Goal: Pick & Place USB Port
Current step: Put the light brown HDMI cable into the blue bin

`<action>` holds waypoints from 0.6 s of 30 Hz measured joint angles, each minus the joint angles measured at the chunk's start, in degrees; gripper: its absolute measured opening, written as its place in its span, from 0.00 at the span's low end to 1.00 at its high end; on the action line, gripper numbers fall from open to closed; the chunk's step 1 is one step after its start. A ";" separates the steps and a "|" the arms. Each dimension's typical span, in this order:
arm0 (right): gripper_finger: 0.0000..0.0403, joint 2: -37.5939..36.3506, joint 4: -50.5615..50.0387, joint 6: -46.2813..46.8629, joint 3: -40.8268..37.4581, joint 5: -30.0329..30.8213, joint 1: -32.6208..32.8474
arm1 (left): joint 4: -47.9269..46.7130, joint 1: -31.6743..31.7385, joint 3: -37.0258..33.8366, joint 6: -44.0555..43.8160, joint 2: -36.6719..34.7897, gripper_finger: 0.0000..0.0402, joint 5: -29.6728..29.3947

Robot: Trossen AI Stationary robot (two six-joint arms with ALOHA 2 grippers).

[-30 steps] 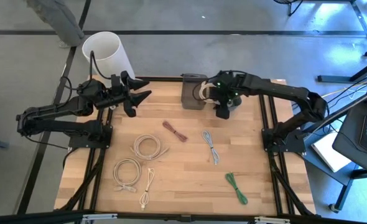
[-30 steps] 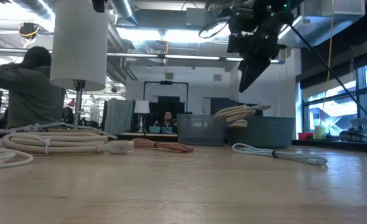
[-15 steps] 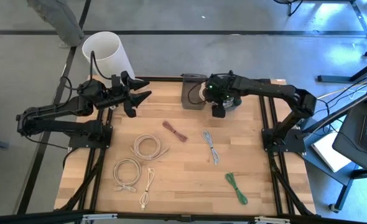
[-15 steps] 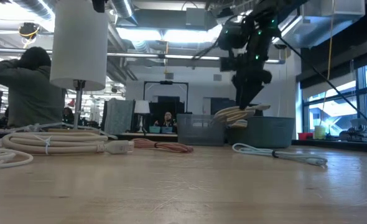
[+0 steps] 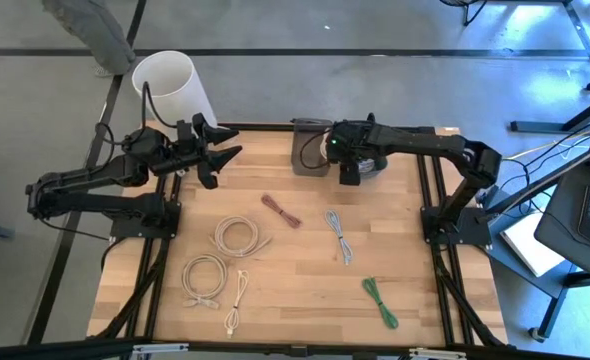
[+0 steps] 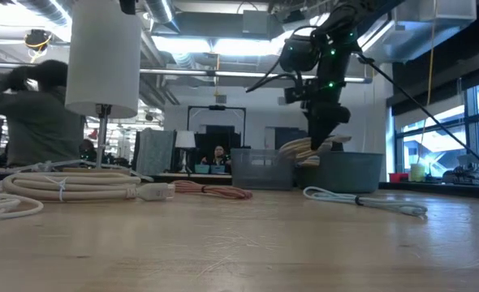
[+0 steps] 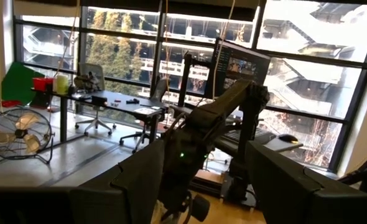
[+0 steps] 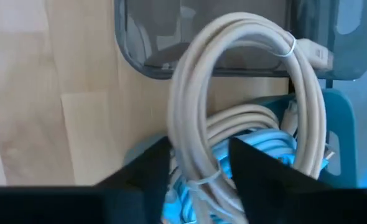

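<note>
- Wooden counter under workshop lights, loose cable coils scattered across it, while I run both arms from afar.
- At the far edge stand a grey bin and, just beside it, a teal bin holding the gathered cables.
- My right gripper hangs directly over those two bins; in its wrist view the jaws straddle a cream USB cable coil, one finger on either side of the loop, part-way closed around it. I cannot tell whether they actually pinch it.
- That coil lies draped across the shared rims, its plug end towards the grey bin and its lower turns down in the teal one atop light blue cable.
- Its loop runs lengthwise straight ahead of the jaws, so I judge the coming move turns on lifting or nudging along that line to settle it inside.
- My left gripper waits raised over the counter's far left corner, jaws wide and empty, well apart from the bins; the right arm is plainly nearer.
</note>
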 joint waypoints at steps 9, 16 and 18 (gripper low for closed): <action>0.10 -0.67 -0.54 6.01 0.00 -1.50 0.25 | -0.01 0.02 0.00 0.00 0.00 0.55 -0.03; 0.10 -5.91 -0.22 9.47 0.00 1.24 -0.72 | 0.00 0.01 0.00 0.05 0.00 0.55 -0.21; 0.10 -7.49 -0.15 10.72 0.00 0.59 -1.76 | 0.00 0.02 0.00 0.38 0.00 0.55 -0.22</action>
